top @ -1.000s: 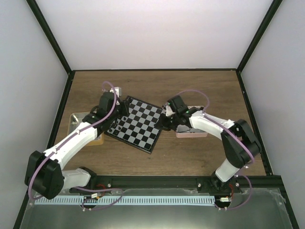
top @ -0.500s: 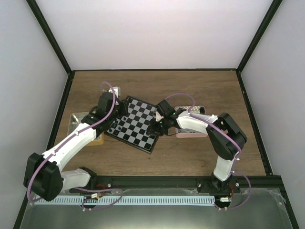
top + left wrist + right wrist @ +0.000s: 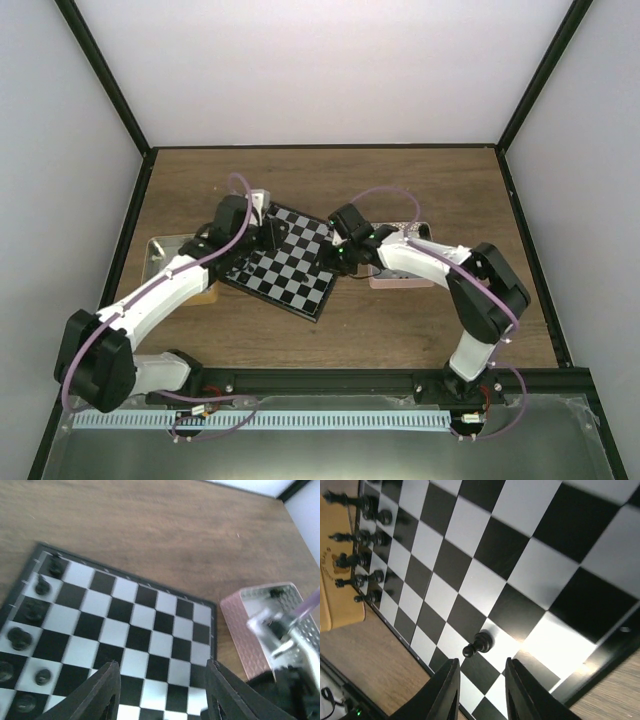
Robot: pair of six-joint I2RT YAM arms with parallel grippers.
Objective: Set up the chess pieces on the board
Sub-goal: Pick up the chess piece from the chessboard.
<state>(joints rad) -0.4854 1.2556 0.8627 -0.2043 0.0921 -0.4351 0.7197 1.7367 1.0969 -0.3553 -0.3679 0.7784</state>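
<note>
Wooden table (image 3: 400, 180); board (image 3: 285, 268) has black pieces (image 3: 370, 536) mostly along one edge, no white seen: much left. Left gripper (image 3: 162, 675), right gripper (image 3: 482, 667): jaws apart, empty.

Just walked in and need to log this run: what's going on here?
A chessboard is being set up. Black pieces line one edge, beside the tan tray. The right gripper is open, close to a lone black pawn standing near the opposite side. The left gripper hangs open and empty over the chessboard.

One chessboard (image 3: 285, 262), one pink tray (image 3: 400, 282), one tan tray (image 3: 203, 293) and perhaps eleven black chess pieces (image 3: 479, 644) are counted.
</note>
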